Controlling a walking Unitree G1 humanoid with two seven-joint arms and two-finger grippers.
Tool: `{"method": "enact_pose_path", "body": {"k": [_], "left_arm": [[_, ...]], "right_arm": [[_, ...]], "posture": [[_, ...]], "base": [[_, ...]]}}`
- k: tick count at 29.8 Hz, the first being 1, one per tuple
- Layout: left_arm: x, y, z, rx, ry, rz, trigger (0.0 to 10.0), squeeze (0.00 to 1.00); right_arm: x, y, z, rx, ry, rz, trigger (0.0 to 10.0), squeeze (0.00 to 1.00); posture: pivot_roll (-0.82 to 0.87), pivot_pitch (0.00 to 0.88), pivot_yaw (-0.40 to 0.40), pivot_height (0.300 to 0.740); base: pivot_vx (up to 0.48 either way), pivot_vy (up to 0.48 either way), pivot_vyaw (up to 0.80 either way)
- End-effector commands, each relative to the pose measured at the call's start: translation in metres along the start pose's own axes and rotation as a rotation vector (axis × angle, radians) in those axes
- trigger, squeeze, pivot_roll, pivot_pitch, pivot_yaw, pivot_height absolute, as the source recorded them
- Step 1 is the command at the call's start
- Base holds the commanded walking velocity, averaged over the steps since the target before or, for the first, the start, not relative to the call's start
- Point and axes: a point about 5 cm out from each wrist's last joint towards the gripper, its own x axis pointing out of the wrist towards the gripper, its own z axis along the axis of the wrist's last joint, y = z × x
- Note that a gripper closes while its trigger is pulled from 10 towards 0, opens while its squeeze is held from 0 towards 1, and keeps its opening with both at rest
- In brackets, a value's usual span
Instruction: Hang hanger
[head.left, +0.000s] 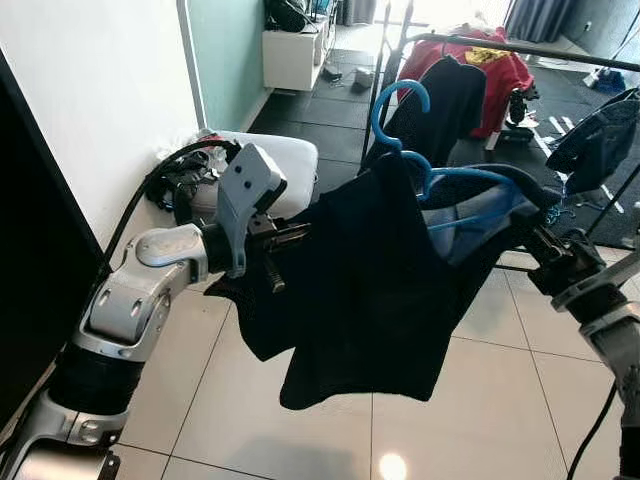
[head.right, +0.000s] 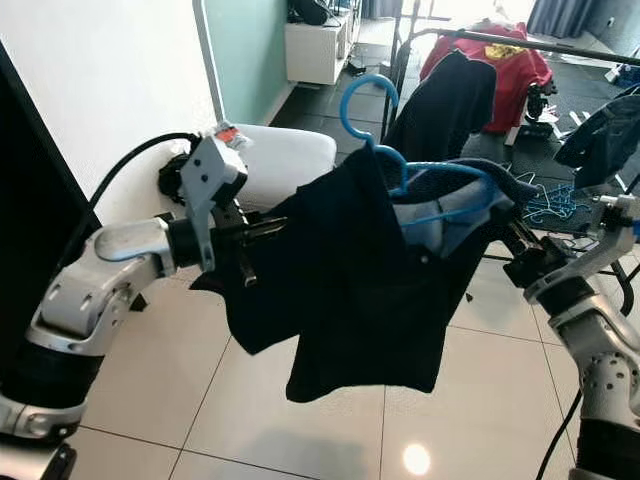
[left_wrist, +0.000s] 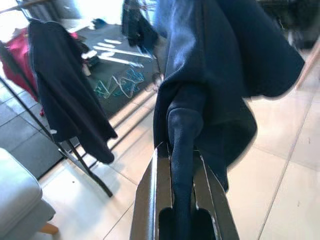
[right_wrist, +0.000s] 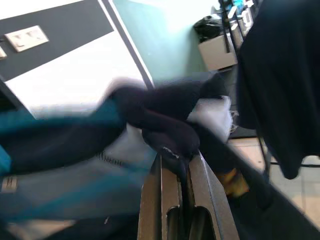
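Observation:
A dark navy garment (head.left: 365, 290) hangs on a blue plastic hanger (head.left: 400, 115), held up in front of me between both arms. My left gripper (head.left: 290, 235) is shut on the garment's left shoulder; in the left wrist view the cloth (left_wrist: 184, 150) is pinched between the fingers (left_wrist: 152, 200). My right gripper (head.left: 535, 235) is shut on the garment's right shoulder, with cloth (right_wrist: 170, 135) bunched between its fingers (right_wrist: 160, 200). The hanger's hook points up, apart from the black clothes rail (head.left: 530, 48) behind it.
On the rail hangs a black shirt (head.left: 445, 105), and a red garment (head.left: 500, 70) lies draped behind it. Another dark garment (head.left: 600, 140) hangs at the right. A white cushioned seat (head.left: 280, 160) stands by the wall at left. More blue hangers (head.right: 550, 205) lie on the floor.

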Motion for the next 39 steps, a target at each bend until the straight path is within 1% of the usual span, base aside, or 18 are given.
{"method": "enact_pose_path", "body": {"k": [1,3,6,9,10,12,13,15,16,20,21,23,27,30,32,36,38,39], "left_arm": [[-0.009,0.002,-0.003,0.062,0.051,-0.032,10.0,0.0],[-0.014,0.008,-0.006,0.083,0.089,-0.004,10.0,0.0],[-0.014,0.012,-0.006,0.08,0.103,0.037,10.0,0.0],[-0.006,0.008,-0.005,0.046,0.087,0.079,10.0,0.0],[-0.006,0.008,-0.005,0.046,0.087,0.079,10.0,0.0],[0.002,0.002,-0.006,0.023,0.073,0.101,10.0,0.0],[0.002,0.002,-0.006,0.023,0.073,0.101,10.0,0.0],[0.011,-0.002,-0.007,-0.012,0.053,0.138,10.0,0.0],[0.011,-0.002,-0.007,-0.012,0.053,0.138,10.0,0.0],[0.023,-0.008,-0.004,-0.055,0.015,0.16,10.0,0.0],[0.023,-0.008,-0.004,-0.055,0.015,0.16,10.0,0.0],[0.031,-0.011,0.002,-0.095,-0.029,0.174,10.0,0.0],[0.038,-0.013,0.008,-0.135,-0.071,0.191,10.0,0.0],[0.046,-0.012,0.015,-0.193,-0.125,0.226,10.0,0.0],[0.05,-0.013,0.018,-0.206,-0.143,0.226,10.0,0.0],[0.052,-0.015,0.02,-0.209,-0.151,0.223,10.0,0.0],[0.054,-0.017,0.021,-0.216,-0.157,0.224,10.0,0.0],[0.054,-0.017,0.021,-0.216,-0.157,0.224,10.0,0.0]], "right_arm": [[-0.004,-0.007,0.01,-0.028,-0.034,-0.038,0.0,0.0],[-0.006,-0.01,0.013,-0.033,-0.04,-0.05,0.0,0.0],[-0.006,-0.01,0.012,-0.034,-0.039,-0.052,0.0,0.0],[-0.003,-0.008,0.007,-0.035,-0.029,-0.044,0.0,0.0],[-0.003,-0.008,0.007,-0.035,-0.029,-0.044,0.0,0.0],[-0.001,-0.004,0.003,-0.036,-0.016,-0.032,0.0,0.0],[-0.001,-0.004,0.003,-0.036,-0.016,-0.032,0.0,0.0],[0.003,0.0,0.0,-0.034,-0.004,-0.01,0.0,0.0],[0.003,0.0,0.0,-0.034,-0.004,-0.01,0.0,0.0],[0.007,0.006,-0.004,-0.034,0.013,0.021,0.0,0.0],[0.007,0.006,-0.004,-0.034,0.013,0.021,0.0,0.0],[0.009,0.011,-0.01,-0.031,0.035,0.051,0.0,0.0],[0.011,0.019,-0.017,-0.024,0.059,0.087,0.0,0.0],[0.01,0.037,-0.028,-0.005,0.114,0.2,0.0,0.0],[0.009,0.048,-0.035,0.001,0.16,0.274,0.0,0.0],[0.006,0.056,-0.04,-0.008,0.204,0.331,0.0,0.0],[0.001,0.065,-0.047,-0.023,0.267,0.403,0.0,0.0],[0.001,0.065,-0.047,-0.023,0.267,0.403,0.0,0.0]], "posture": [[0.0,0.081,-0.048,0.74],[0.0,0.083,-0.047,0.74],[0.0,0.084,-0.047,0.74],[0.0,0.084,-0.048,0.74],[0.0,0.084,-0.048,0.74],[0.0,0.084,-0.051,0.74],[0.0,0.084,-0.051,0.74],[0.0,0.085,-0.053,0.74],[0.0,0.085,-0.053,0.74],[0.0,0.086,-0.052,0.74],[0.0,0.086,-0.052,0.74],[0.0,0.086,-0.05,0.74],[0.0,0.088,-0.049,0.74],[0.0,0.087,-0.048,0.74],[0.0,0.085,-0.048,0.74],[-0.01,0.086,-0.046,0.74],[-0.01,0.086,-0.046,0.74],[-0.01,0.086,-0.046,0.74]], "base": [[0.0,0.0,0.0],[0.0,0.0,0.0],[0.0,0.0,0.0],[0.0,0.0,0.0],[0.0,0.0,0.0],[0.0,0.0,0.0],[0.0,0.0,0.0],[0.0,0.0,0.0],[0.0,0.0,0.0],[0.0,0.0,0.0],[0.0,0.0,0.0],[0.0,0.0,0.0],[0.0,0.0,0.0],[0.0,0.0,0.0],[0.0,0.0,0.0],[0.0,0.0,0.0],[0.0,0.0,0.0],[0.0,0.0,0.0]]}}
